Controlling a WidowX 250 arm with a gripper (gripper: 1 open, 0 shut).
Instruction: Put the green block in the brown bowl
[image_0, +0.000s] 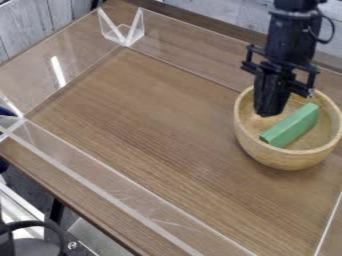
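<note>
I see the block (291, 125) lying tilted inside the bowl (254, 137) at the right of the wooden counter (147, 130). My gripper (273, 108) reaches into the bowl just left of the block, jaws closed and empty. Clear acrylic walls (80, 165) edge the counter. No readable writing.

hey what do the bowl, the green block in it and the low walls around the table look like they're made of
Brown bowl: looks like light wood, matte, with pale grain inside and thick walls.
Green block: evenly green and matte; painted wood or plastic, can't tell which.
Low walls: clear, glossy sheet, probably acrylic; the table shows through and the edges catch light.
</note>
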